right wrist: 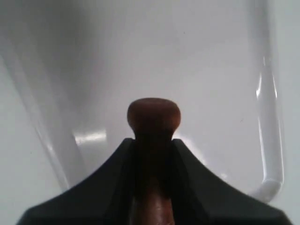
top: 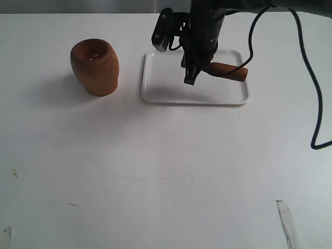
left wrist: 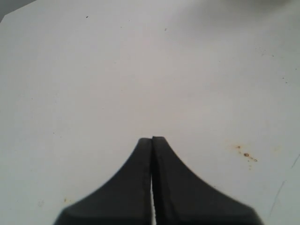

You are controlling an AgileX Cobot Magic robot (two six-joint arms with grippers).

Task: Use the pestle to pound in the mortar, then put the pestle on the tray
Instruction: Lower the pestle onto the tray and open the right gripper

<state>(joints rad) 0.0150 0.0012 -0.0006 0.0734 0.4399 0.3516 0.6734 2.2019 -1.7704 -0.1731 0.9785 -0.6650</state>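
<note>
While my right gripper [top: 190,78] clamps the pestle [top: 229,71] near its knob end, the thick end sticks out toward 3 o'clock. Pestle lies roughly level over the tray [top: 155,96], about 2 to 3 o'clock from tray centre; whether it touches the floor, I cannot tell. Mortar [top: 95,67] upright on the table [top: 155,181], apart from the tray at its 9 o'clock. My left gripper [left wrist: 152,139]: fingers pressed together, holding nothing, over the table.
</note>
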